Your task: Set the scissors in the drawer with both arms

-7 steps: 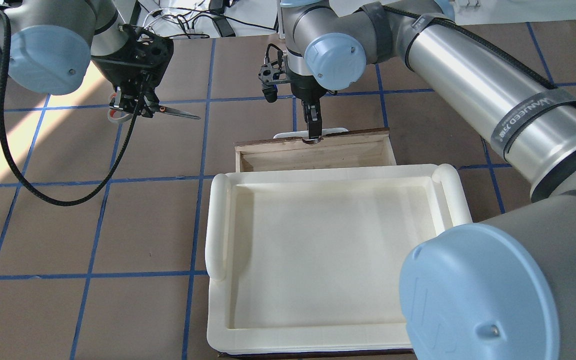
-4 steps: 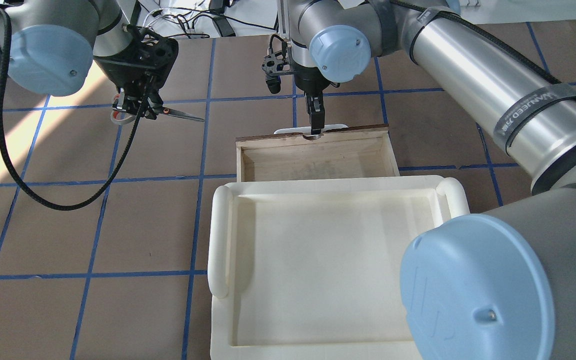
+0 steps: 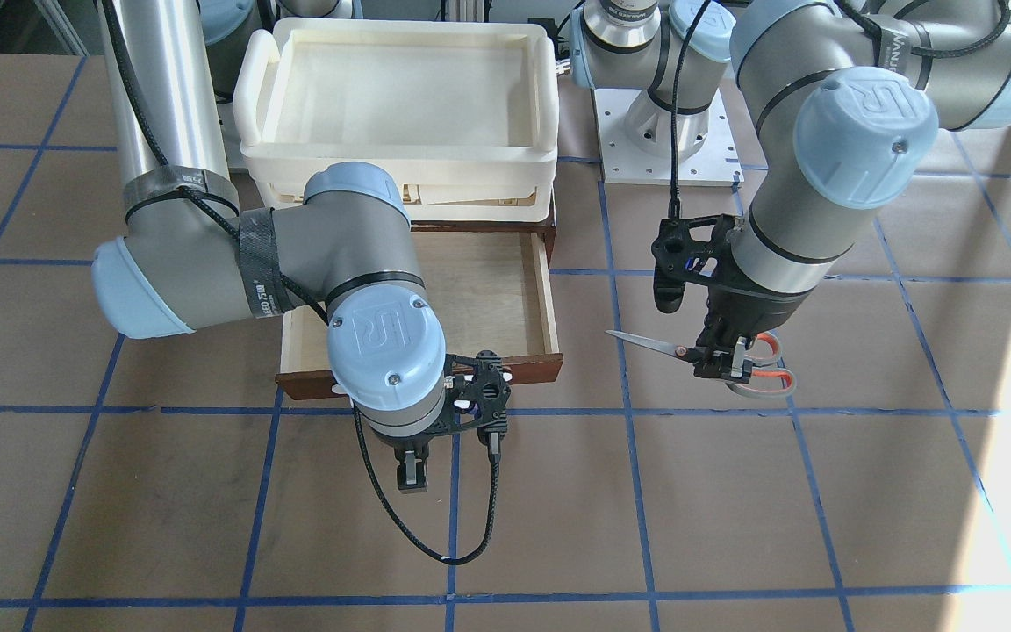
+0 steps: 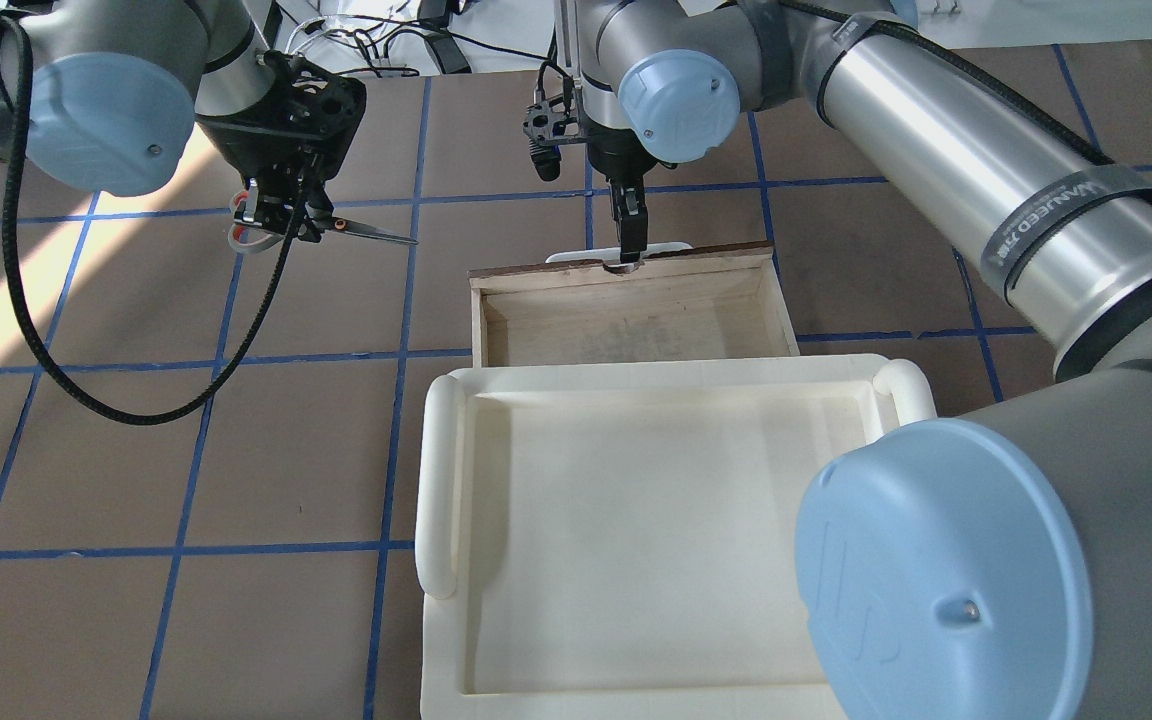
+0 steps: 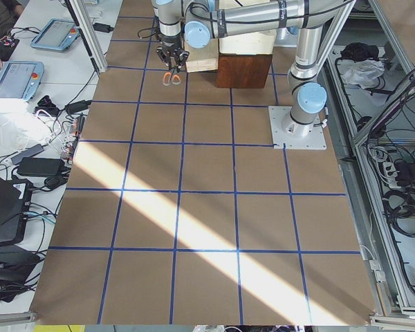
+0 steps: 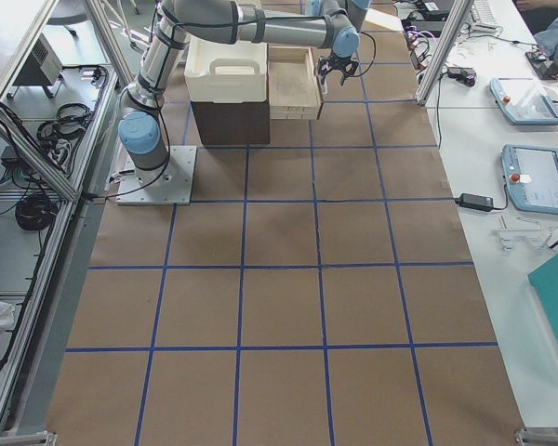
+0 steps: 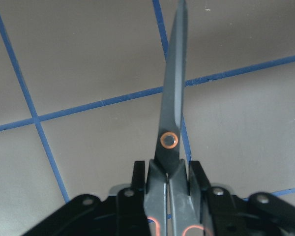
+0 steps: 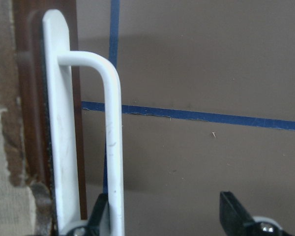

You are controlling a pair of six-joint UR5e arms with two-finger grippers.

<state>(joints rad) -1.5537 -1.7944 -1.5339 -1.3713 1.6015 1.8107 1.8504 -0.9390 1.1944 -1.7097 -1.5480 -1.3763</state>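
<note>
The scissors (image 4: 361, 233) hang in the air in my left gripper (image 4: 278, 215), which is shut on them near the pivot, left of the drawer. The blades are closed and point toward the drawer; the orange-lined loops point away. They also show in the front view (image 3: 659, 345) and the left wrist view (image 7: 173, 98). The drawer (image 4: 481, 310) is pulled out from under the tray, its pale wood interior bare. My right gripper (image 4: 628, 256) is open at the white bar handle (image 8: 113, 147). The bar lies just inside one fingertip (image 8: 99, 219).
A cream-white plastic tray (image 4: 436, 470) sits on top of the dark cabinet, directly behind the open drawer. My right arm's elbow (image 3: 312, 263) hangs over the drawer's left part in the front view. Brown table with blue tape lines lies around.
The drawer slid farther out from under the tray with the right gripper at its handle. My left gripper moved the scissors slightly toward the drawer.
</note>
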